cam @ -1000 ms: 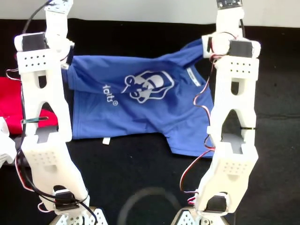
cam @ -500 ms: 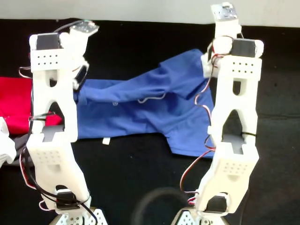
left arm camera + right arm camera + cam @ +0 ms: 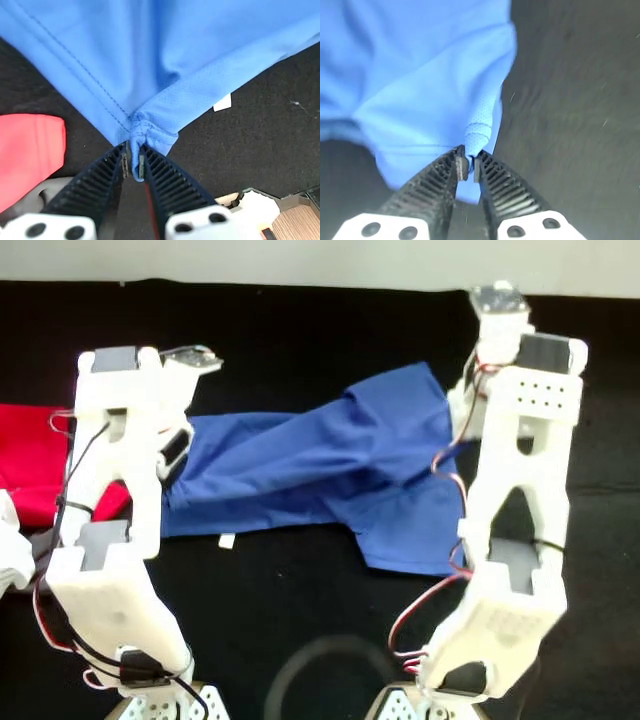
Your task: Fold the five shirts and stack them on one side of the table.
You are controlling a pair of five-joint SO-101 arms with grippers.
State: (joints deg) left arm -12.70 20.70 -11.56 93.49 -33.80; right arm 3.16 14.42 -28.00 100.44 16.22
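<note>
A blue shirt [image 3: 320, 470] lies across the middle of the black table, its far edge lifted and drawn toward the near side so the print is hidden. My left gripper [image 3: 132, 162] is shut on a bunched hem of the blue shirt [image 3: 165, 65] at the shirt's left end, beside the left arm [image 3: 125, 440]. At the shirt's right end my right gripper [image 3: 467, 165] is shut on a pinch of blue shirt [image 3: 420, 85] fabric, held above the table by the right arm [image 3: 520, 420]. A red shirt [image 3: 40, 460] lies folded at the table's left edge.
The red shirt [image 3: 27, 150] lies close beside the left gripper. A white tag [image 3: 227, 540] sticks out from the blue shirt's near hem. Bare black tabletop [image 3: 300, 620] lies in front between the arm bases, and more to the right of the blue shirt.
Both arms have pulled the shirt's far edge up and toward the near side, folding it over itself. The white print has gone from sight. The arms have leaned to the right.
</note>
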